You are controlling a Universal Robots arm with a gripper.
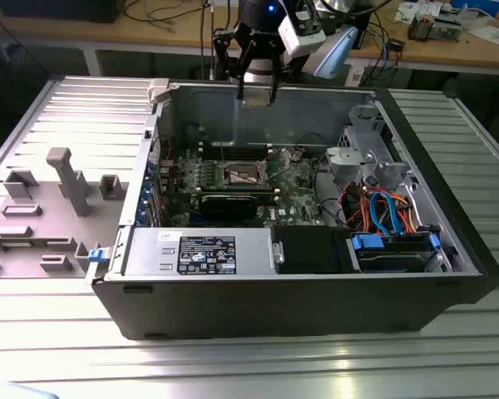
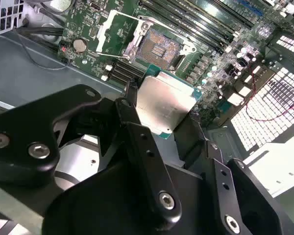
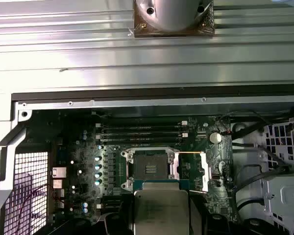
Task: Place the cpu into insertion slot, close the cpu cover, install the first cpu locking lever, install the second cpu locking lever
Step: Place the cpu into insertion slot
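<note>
My gripper (image 2: pixel 164 117) is shut on the cpu (image 2: pixel 164 102), a flat silver-grey square chip held by its edges between the two black fingers (image 2: pixel 132 110). The first wrist view shows the same cpu (image 3: pixel 159 210) in the gripper (image 3: pixel 160 218). It hangs well above the green board, short of the insertion slot (image 3: pixel 149 167). The insertion slot (image 2: pixel 159 49) lies bare, its dark pin field showing. The cpu cover (image 2: pixel 102 34) stands swung open beside it. In the exterior view the gripper (image 1: pixel 258 90) is high over the far wall of the case, and the insertion slot (image 1: pixel 243 173) is below it.
Long memory slots (image 3: pixel 139 133) run beside the socket. A black expansion card (image 1: pixel 233 199), a power supply (image 1: pixel 204 252), a drive cage (image 1: pixel 362 154) and coloured cables (image 1: pixel 387 212) crowd the open case (image 1: pixel 299 299). A grey fixture tray (image 1: pixel 41 208) lies at the exterior view's left.
</note>
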